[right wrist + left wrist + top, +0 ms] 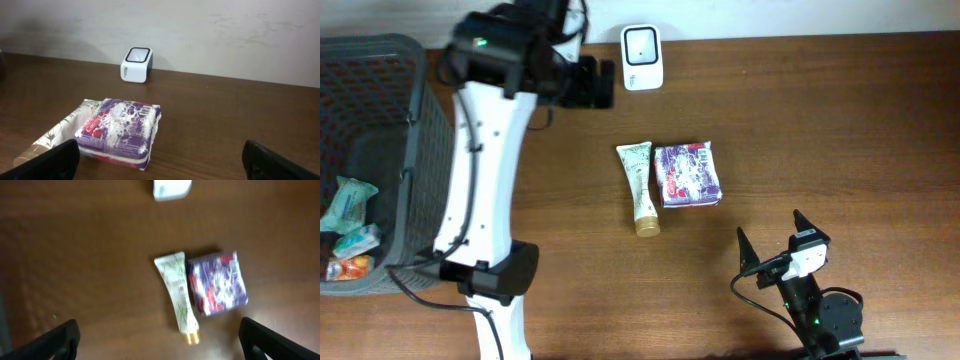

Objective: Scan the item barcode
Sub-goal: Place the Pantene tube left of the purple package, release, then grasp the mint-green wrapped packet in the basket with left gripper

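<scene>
From overhead, a tube [639, 187] and a purple packet [687, 173] lie just beside each other on the surface [840, 120], the scanner [643, 44] well beyond them. Left wrist: left jaws spread wide, empty. Right wrist: right jaws spread wide, empty, facing the packet.

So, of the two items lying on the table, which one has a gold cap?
The white tube beside the purple packet; its gold cap points away from the scanner.
</scene>
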Robot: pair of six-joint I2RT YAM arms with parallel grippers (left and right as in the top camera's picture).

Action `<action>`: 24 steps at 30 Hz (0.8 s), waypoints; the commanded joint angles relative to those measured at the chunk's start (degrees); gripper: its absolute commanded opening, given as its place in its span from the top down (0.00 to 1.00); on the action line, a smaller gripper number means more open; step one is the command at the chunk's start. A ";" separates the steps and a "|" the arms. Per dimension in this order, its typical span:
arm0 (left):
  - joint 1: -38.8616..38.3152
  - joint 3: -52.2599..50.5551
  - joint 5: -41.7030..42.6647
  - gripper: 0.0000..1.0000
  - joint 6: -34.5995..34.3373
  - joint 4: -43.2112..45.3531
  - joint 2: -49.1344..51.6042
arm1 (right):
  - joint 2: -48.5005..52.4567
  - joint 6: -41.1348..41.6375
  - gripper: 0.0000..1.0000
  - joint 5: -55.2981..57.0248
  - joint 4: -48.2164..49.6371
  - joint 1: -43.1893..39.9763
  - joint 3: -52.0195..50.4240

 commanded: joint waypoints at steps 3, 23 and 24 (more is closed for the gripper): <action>13.00 12.61 -2.95 0.01 1.11 1.05 -4.92 | -0.37 0.04 0.01 -0.68 -0.24 -0.46 -0.31; 41.18 -57.02 -46.29 0.02 19.98 40.44 -5.84 | -0.37 0.04 0.02 -0.70 -0.24 -0.46 -0.31; 41.18 -59.91 -46.27 0.02 23.43 43.82 -5.77 | -0.37 0.04 0.01 -0.68 -0.24 -0.46 -0.31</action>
